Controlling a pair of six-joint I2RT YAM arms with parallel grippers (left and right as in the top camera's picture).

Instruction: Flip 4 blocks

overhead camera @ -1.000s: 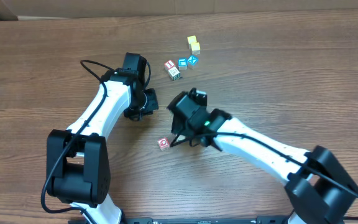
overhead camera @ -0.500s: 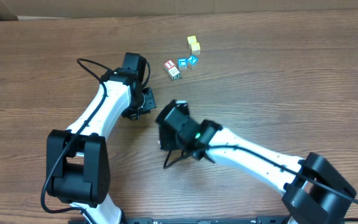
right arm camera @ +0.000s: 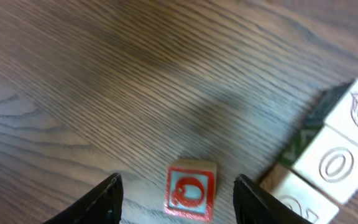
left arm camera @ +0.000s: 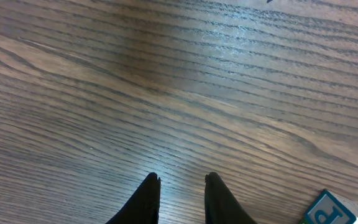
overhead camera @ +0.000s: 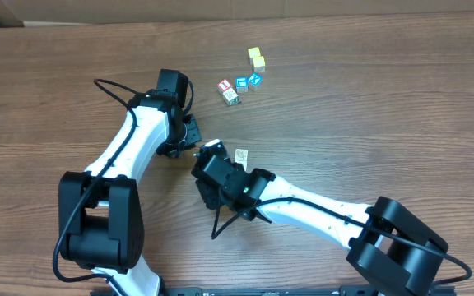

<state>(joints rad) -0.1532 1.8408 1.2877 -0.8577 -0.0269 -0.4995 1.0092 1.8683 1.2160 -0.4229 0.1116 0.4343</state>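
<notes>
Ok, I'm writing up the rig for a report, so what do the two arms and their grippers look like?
Both the left arm and right arm have white rounded links between black joint housings. A thin black cable loops off the left arm; another runs along the right. The left gripper and right gripper end in slim tapered black jaws.

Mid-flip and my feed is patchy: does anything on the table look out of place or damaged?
Nothing looks damaged or spilled. The blocks are merely scattered: a red-framed block lies flat within the open right gripper, and a row of three pale blocks sits mid-table, apart from the far group of cubes.
</notes>
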